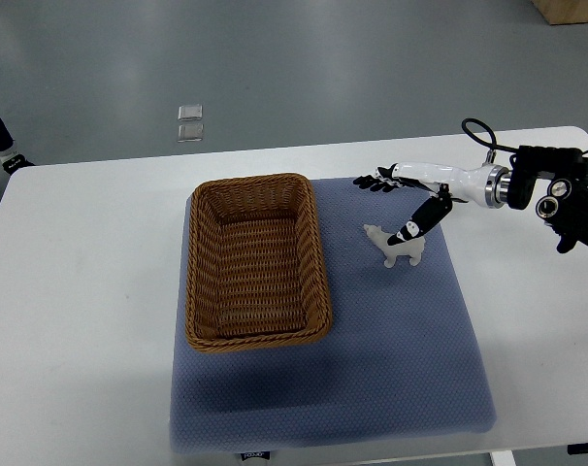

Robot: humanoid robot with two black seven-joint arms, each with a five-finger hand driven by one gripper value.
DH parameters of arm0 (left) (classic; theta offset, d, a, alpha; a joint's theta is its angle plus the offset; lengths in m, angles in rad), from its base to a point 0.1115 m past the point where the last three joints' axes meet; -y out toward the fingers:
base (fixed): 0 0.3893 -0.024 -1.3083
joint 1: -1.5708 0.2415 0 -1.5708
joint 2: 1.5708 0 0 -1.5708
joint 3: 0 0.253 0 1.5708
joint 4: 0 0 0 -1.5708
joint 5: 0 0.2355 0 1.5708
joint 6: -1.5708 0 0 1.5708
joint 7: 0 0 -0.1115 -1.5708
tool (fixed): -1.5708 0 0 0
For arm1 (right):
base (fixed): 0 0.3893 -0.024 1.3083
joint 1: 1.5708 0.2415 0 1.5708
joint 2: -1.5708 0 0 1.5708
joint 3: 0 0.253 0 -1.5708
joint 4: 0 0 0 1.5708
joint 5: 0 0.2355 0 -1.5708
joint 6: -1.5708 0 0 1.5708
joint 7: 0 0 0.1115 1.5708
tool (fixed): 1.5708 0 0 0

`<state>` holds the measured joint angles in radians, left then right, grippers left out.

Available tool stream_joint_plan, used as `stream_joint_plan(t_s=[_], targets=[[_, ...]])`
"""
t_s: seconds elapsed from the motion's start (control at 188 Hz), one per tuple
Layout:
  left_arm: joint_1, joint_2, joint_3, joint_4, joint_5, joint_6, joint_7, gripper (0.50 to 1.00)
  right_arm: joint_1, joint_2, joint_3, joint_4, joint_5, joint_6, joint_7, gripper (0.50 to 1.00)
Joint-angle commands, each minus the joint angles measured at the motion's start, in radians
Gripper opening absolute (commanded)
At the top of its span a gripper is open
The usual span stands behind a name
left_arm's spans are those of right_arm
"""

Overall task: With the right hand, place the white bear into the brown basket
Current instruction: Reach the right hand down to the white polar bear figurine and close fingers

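basket (258,260): empty, open top, rim only barrier
mat (410,320): bare strip btwn basket & bear (395,245)
right hand (403,209): over bear

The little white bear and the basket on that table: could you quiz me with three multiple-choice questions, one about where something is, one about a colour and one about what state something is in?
1. Where does the white bear stand?
A. inside the basket
B. on the blue mat, to the right of the basket
C. on the bare table

2. What colour is the basket?
A. brown
B. red
C. green

3. What is in the basket now?
A. the bear
B. a cup
C. nothing

Answers:
1. B: the bear is on the blue mat, apart from the basket's right rim, with the right hand just above it.
2. A: its woven sides are brown.
3. C: only the bare woven bottom shows inside.
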<state>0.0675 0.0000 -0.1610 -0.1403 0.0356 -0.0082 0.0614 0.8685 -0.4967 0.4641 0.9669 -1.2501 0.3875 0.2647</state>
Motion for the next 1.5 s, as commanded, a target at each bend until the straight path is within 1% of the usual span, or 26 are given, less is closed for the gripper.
stream_joint_plan(t_s=[0.0, 0.266, 0.505, 0.68, 0.914, 0.994, 1.031, 1.1, 1.127, 1.212, 1.265, 1.313, 1.339, 1.355, 1.393, 1.467, 1.494], targets=[[0.000, 0.000, 0.000, 0.001, 0.000, 0.001, 0.000, 1.000, 0.000, 0.000, -0.004, 0.001, -0.011, 0.004, 0.001, 0.930], [0.000, 0.000, 0.000, -0.001, 0.000, -0.001, 0.000, 1.000, -0.010, 0.007, -0.030, -0.008, -0.041, -0.012, 0.001, 0.928], [0.000, 0.000, 0.000, -0.001, -0.002, 0.001, 0.000, 1.000, -0.019, 0.017, -0.035, -0.014, -0.088, -0.053, 0.001, 0.928], [0.000, 0.000, 0.000, -0.001, 0.000, -0.001, 0.000, 1.000, -0.019, 0.013, -0.084, -0.016, -0.109, -0.091, 0.001, 0.926], [0.000, 0.000, 0.000, -0.001, 0.000, 0.001, 0.000, 1.000, -0.019, 0.012, -0.090, -0.023, -0.112, -0.096, 0.001, 0.913], [0.000, 0.000, 0.000, -0.001, 0.000, 0.001, 0.000, 1.000, -0.020, 0.012, -0.091, -0.033, -0.114, -0.096, 0.001, 0.897], [0.000, 0.000, 0.000, -0.001, 0.000, -0.001, 0.000, 1.000, -0.020, 0.013, -0.091, -0.039, -0.115, -0.096, 0.001, 0.870], [0.000, 0.000, 0.000, -0.001, 0.000, -0.001, 0.000, 1.000, -0.020, 0.015, -0.091, -0.042, -0.130, -0.096, 0.001, 0.852], [0.000, 0.000, 0.000, -0.001, 0.000, 0.001, 0.000, 1.000, -0.020, 0.017, -0.091, -0.042, -0.135, -0.096, 0.001, 0.830], [0.000, 0.000, 0.000, -0.001, 0.000, -0.001, 0.000, 1.000, -0.022, 0.017, -0.091, -0.042, -0.140, -0.096, 0.001, 0.797], [0.000, 0.000, 0.000, -0.001, 0.000, -0.001, 0.000, 1.000, -0.022, 0.017, -0.091, -0.042, -0.141, -0.098, 0.001, 0.793], [0.000, 0.000, 0.000, -0.001, 0.000, -0.001, 0.000, 1.000, -0.022, 0.017, -0.091, -0.042, -0.141, -0.096, 0.001, 0.750], [0.000, 0.000, 0.000, -0.001, 0.000, 0.001, 0.000, 1.000, -0.020, 0.017, -0.091, -0.042, -0.141, -0.096, 0.002, 0.740], [0.000, 0.000, 0.000, -0.001, 0.000, -0.001, 0.000, 1.000, -0.020, 0.017, -0.091, -0.042, -0.141, -0.096, 0.001, 0.725], [0.000, 0.000, 0.000, -0.001, 0.000, -0.001, 0.000, 1.000, -0.020, 0.015, -0.091, -0.042, -0.141, -0.096, 0.001, 0.715], [0.000, 0.000, 0.000, -0.001, 0.000, -0.001, 0.000, 1.000, -0.020, 0.015, -0.091, -0.042, -0.141, -0.096, 0.001, 0.658], [0.000, 0.000, 0.000, -0.001, 0.000, -0.001, 0.000, 1.000, -0.020, 0.015, -0.091, -0.042, -0.141, -0.096, 0.001, 0.650]])
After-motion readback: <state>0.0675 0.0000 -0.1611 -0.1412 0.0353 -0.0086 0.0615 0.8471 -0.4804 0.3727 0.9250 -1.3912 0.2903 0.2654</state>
